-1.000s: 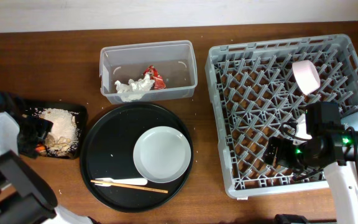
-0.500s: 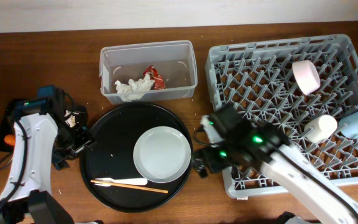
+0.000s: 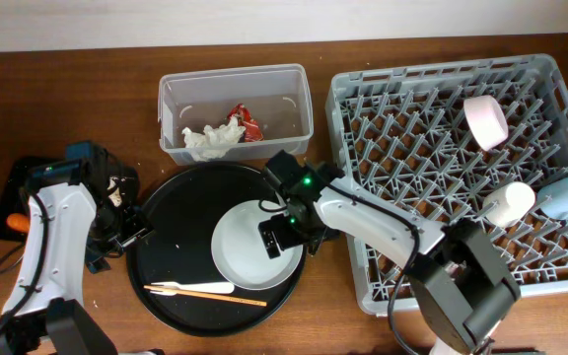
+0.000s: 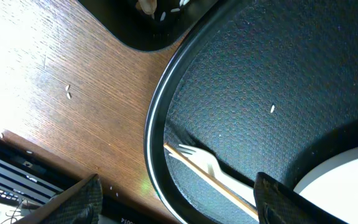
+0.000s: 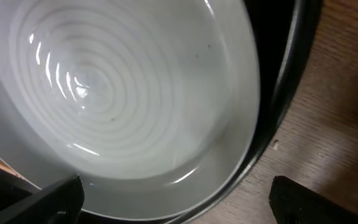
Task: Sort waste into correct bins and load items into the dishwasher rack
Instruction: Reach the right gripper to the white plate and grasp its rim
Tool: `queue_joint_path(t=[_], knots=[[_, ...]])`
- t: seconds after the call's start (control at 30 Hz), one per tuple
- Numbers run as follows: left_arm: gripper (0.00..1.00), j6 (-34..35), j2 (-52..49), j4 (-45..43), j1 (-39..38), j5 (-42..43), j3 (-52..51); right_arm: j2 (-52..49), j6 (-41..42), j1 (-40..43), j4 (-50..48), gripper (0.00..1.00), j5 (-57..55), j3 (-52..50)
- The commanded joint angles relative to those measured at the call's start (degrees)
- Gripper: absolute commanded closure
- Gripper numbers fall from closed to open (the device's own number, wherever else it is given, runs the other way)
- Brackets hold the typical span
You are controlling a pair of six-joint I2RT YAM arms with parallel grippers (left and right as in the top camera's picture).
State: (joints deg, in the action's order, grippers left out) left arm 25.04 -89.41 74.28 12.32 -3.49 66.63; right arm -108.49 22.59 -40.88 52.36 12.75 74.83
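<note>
Filling the right side of the overhead view, the large square grey plastic dishwasher rack (image 3: 402,148) already has a pinkish-white bowl (image 3: 485,120), a small white cup (image 3: 508,203) and a light blue cup (image 3: 567,195) lodged among its pegs towards the right edge. Left of it, in the lower middle, sits the large round black tray (image 3: 166,227). Above that, at top centre, is the clear rectangular plastic tub (image 3: 299,99), which holds crumpled white paper napkins (image 3: 210,138) and a red-and-silver wrapper (image 3: 245,120).

The white round plate (image 3: 245,258) lies flat in the right half of the round tray, the side nearest the rack. The right gripper (image 3: 276,237) hangs directly over it, fingers spread wide and holding nothing. In its wrist view the plate's rack-side rim curves down between the two fingers, one over the plate and the other out over the brown wooden table (image 5: 340,124).

That is what the lift turns on, I'd say. The plate is straight below the right hand, by far the nearer arm, and the rim must end up between the jaws.

The left gripper (image 3: 126,229) sits at the round tray's left edge, open and empty. To its lower right, a white fork (image 3: 200,288) and thin wooden chopsticks (image 3: 227,296) lie side by side, their long axes running left to right.
</note>
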Motion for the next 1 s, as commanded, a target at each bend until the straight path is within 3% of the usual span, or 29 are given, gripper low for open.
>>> queue_joint_path(t=[0.0,0.4,0.63,0.97], knots=[[0.23,-0.72,-0.09,-0.11,-0.17,-0.87,-0.31,-1.68,0.7,-1.66,-0.79,0.01,0.57,0.81],[0.23,-0.72,-0.09,-0.17,-0.17,-0.85,-0.28,-2.45,2.19,-2.97,-1.64,0.01,0.57,0.81],[0.23,-0.7,-0.09,-0.26,-0.17,-0.85,-0.28,-2.45,1.7,-2.95,4.87,0.0,-2.71,8.76],[0.23,-0.72,-0.09,-0.26,-0.17,-0.85,-0.28,-3.17,1.95,-2.99,0.48,0.0,-4.42,4.07]])
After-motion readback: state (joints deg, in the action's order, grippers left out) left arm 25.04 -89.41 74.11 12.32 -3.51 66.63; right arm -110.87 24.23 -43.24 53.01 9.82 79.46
